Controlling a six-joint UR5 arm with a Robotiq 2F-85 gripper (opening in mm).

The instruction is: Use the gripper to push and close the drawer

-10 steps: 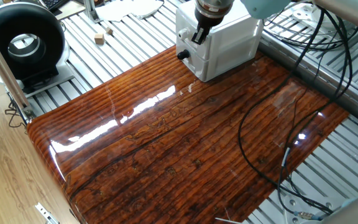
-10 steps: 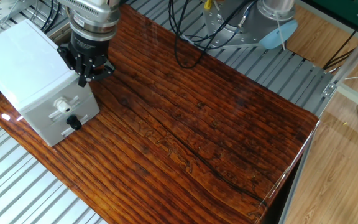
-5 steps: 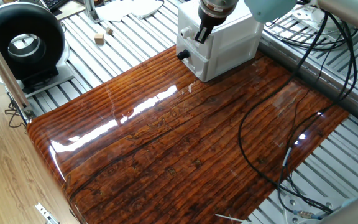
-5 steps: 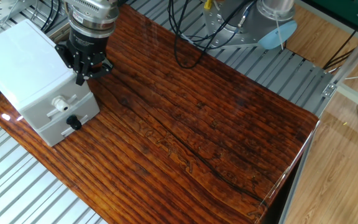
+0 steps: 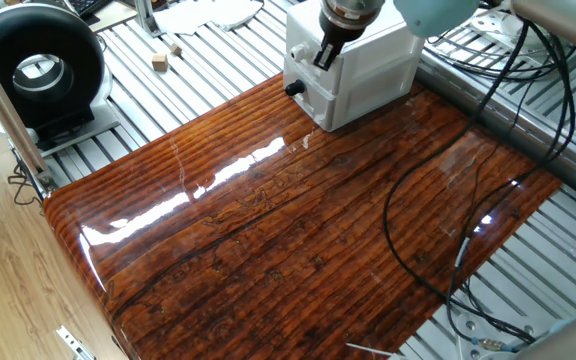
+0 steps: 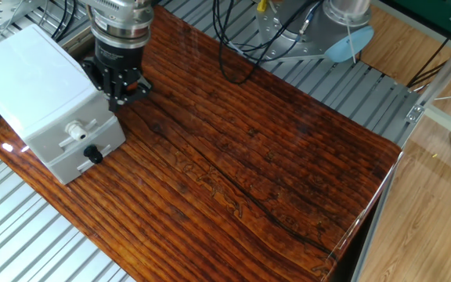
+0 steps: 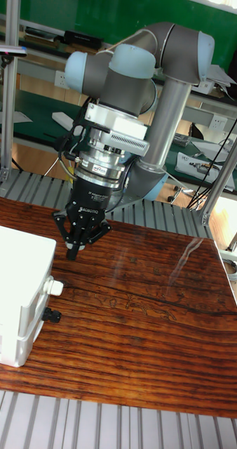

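- The gripper [image 6: 120,92] hangs fingers-down right by the upper front corner of the white cabinet [image 6: 30,78], its fingers drawn close together with nothing held between them.
- The drawer [image 6: 81,141] sits pushed in, its front panel flush with the cabinet face, just below and to the side of the fingertips.
- A white knob [image 6: 75,130] and a black knob [image 6: 93,154] stick out from that front.
- The cabinet stands at the edge of the glossy wooden tabletop [image 6: 249,164].
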